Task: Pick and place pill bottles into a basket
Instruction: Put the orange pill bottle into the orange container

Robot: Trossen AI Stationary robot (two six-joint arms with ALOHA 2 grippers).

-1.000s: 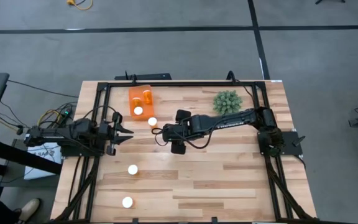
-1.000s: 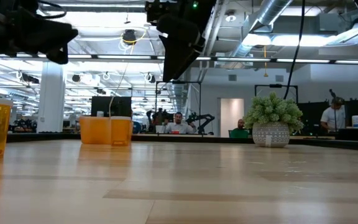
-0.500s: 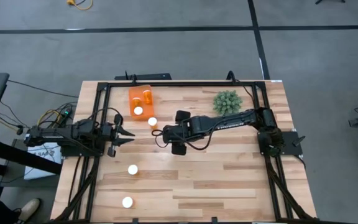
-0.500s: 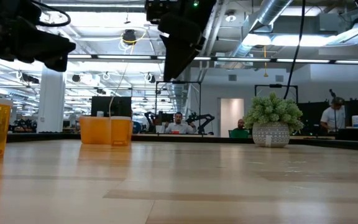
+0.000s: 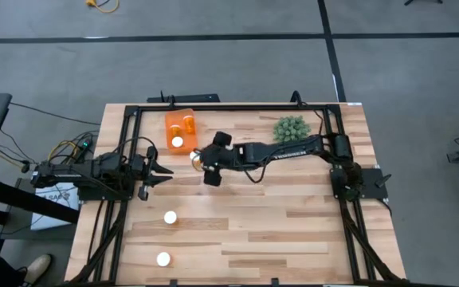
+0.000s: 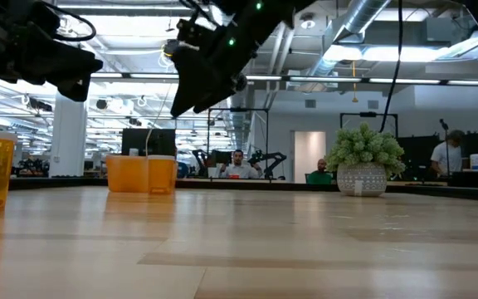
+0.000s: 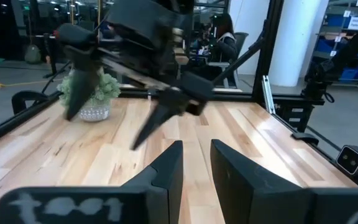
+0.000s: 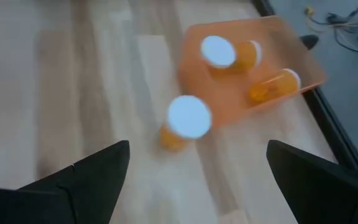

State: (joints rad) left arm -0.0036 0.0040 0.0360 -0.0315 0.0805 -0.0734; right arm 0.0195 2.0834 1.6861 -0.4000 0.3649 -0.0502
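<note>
Translucent orange white-capped pill bottle I see upright just beside the bright orange plastic basket holding bottles, my right gripper above it, jaws wide and empty, left gripper near the table's left edge, jaws narrow, no readable labels.

A robotics lab or industrial workshop: exposed ducts and strip lights overhead, a grey concrete floor with taped lines, blue parts bins on shelving, and people seated at far workstations.
</note>
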